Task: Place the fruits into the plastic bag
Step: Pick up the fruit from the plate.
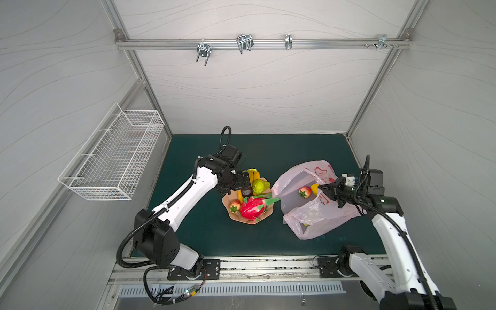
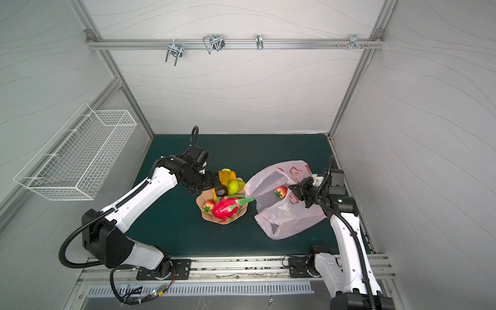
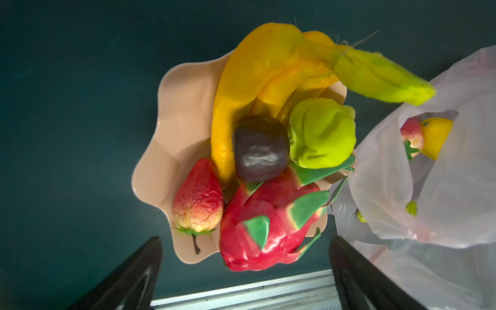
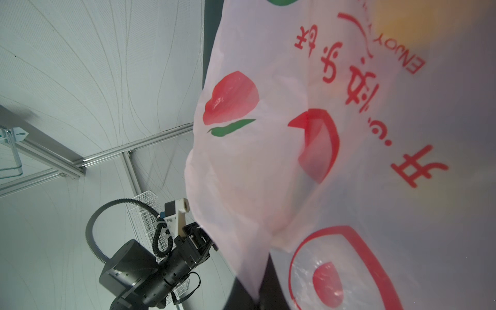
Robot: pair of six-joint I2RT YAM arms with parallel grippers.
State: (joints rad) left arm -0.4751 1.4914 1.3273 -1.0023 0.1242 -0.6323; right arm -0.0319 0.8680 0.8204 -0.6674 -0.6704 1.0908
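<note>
You're early on, I'd judge: a red toy strawberry (image 1: 305,192) and yellow lemon (image 1: 314,188) lie inside the translucent pale-pink plastic bag (image 1: 316,214), its rim clamped by the right gripper (image 1: 329,192). Five glossy toy fruits (image 3: 260,150) wait on the peach scalloped plate (image 3: 182,120) beneath your left gripper (image 3: 245,240), jaws apart, empty.

R wrist view: plastic bag (image 4: 335,161) fills most of frame; right gripper (image 1: 324,189) fingers mostly hidden behind film. L wrist view: left fingers (image 3: 134,276) cut by frame edge; lemon (image 3: 436,137) half-hidden inside bag; green bit (image 3: 411,208) under film, unidentifiable.
</note>
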